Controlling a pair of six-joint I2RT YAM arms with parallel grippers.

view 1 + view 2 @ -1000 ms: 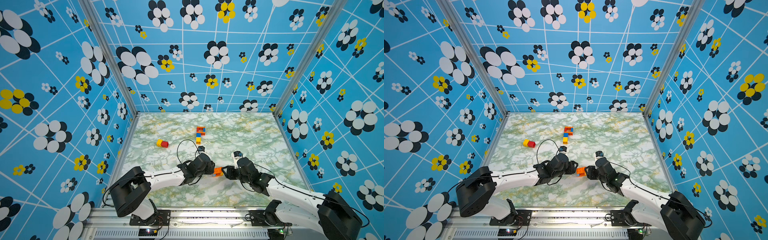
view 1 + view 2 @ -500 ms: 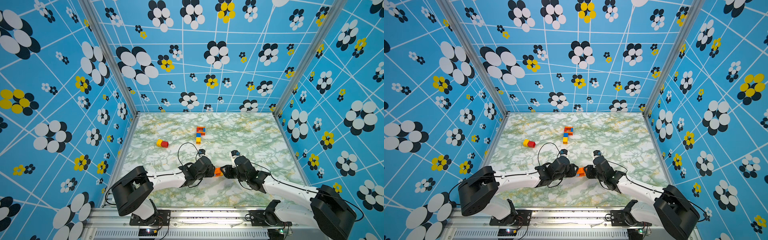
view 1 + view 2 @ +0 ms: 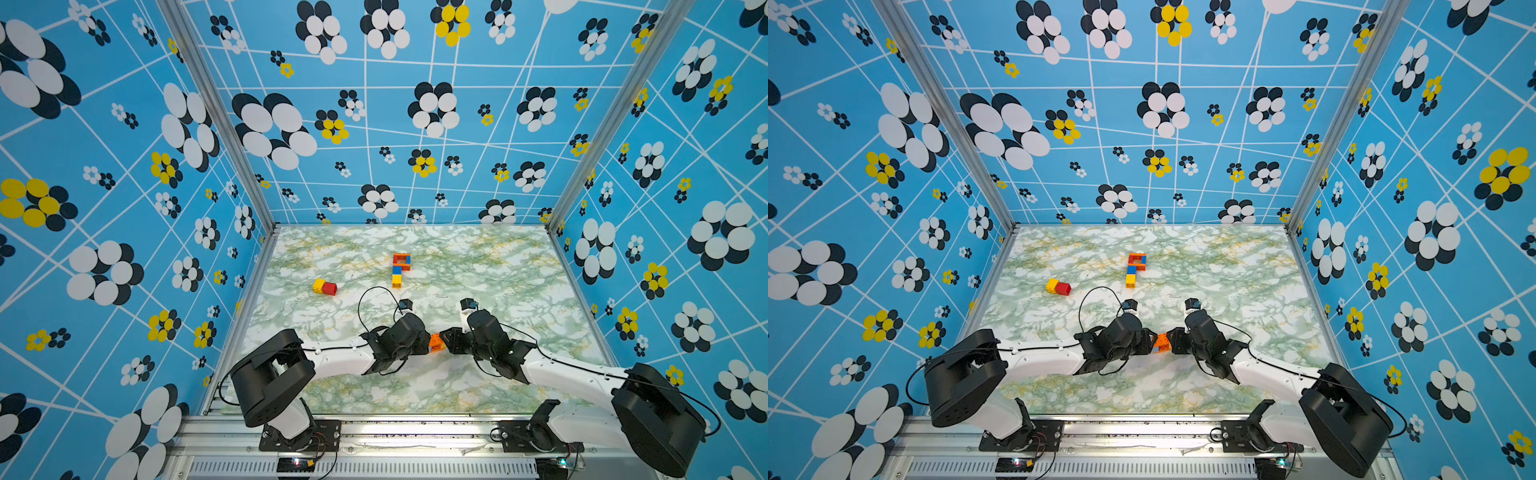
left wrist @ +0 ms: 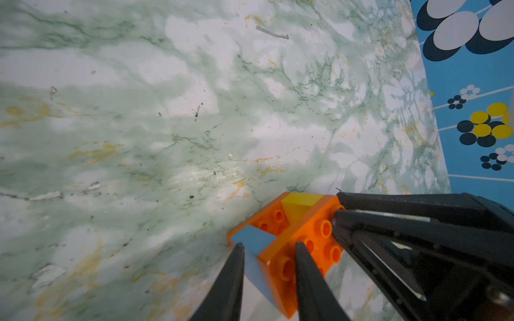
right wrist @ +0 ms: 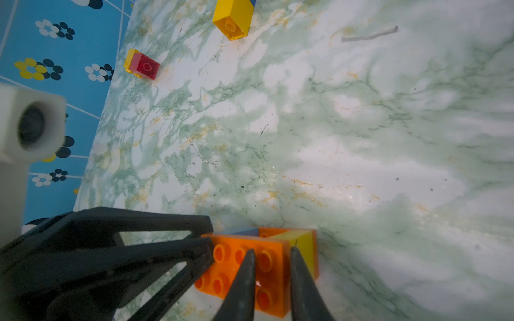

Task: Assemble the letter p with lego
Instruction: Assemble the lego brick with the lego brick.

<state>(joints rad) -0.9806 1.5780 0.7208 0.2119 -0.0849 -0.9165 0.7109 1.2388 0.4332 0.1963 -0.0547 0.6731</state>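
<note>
Left gripper (image 4: 269, 247), right gripper (image 5: 273, 251) both pinching orange lego cluster (image 3: 435, 343) between them; probably light, rigid, slick; grip flat sides.

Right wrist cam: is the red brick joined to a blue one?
No, the red brick sits flush against a yellow brick, with no blue on that pair.

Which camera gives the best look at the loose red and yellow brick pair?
The right wrist view: the red and yellow pair appears largest there, both colours clear. Both top views show it small but whole. The left wrist view misses it.
</note>
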